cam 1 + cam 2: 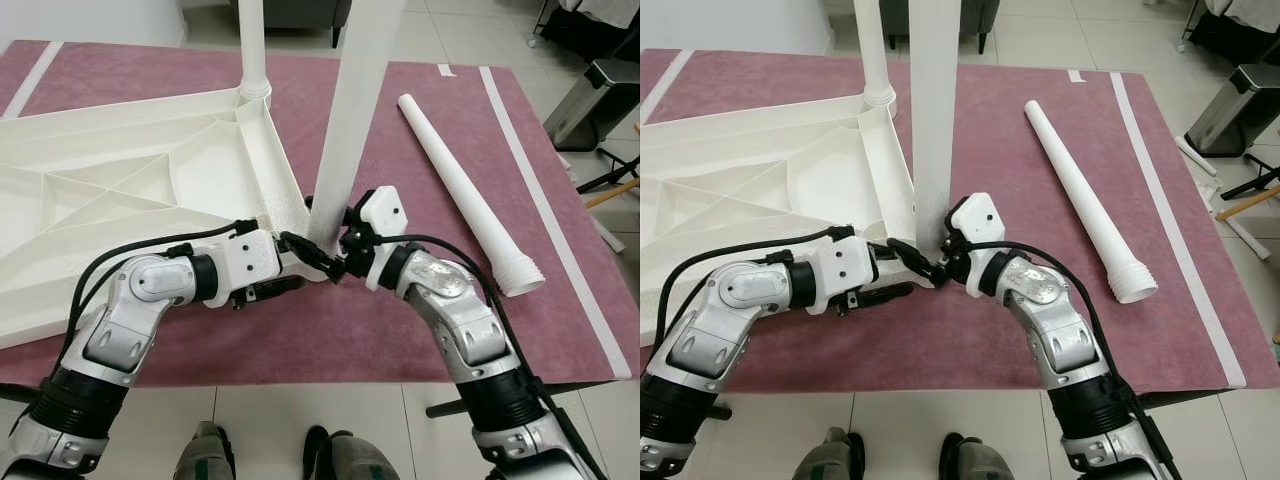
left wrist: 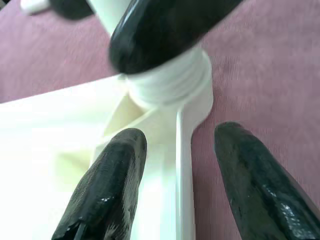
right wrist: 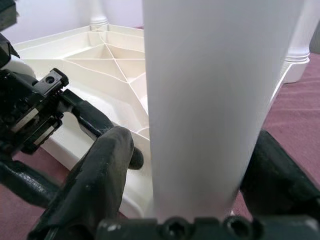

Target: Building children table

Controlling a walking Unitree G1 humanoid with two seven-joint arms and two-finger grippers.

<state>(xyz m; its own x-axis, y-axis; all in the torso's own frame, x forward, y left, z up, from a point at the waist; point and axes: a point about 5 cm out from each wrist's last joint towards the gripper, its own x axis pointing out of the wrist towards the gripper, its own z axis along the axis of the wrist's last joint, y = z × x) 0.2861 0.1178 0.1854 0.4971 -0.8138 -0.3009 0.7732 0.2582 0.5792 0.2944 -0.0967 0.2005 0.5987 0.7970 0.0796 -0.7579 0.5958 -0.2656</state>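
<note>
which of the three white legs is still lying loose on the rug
The leg lying flat on the purple rug, on the robot's right. The other two stand upright at corners of the tabletop: the far leg, and the near leg the right end effector is open around.

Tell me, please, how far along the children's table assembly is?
One leg already stands in the far corner of the upturned tabletop. The right gripper is open around a second leg at the near corner, with the left gripper open beside its base. A third leg lies on the rug, unfitted.
</note>
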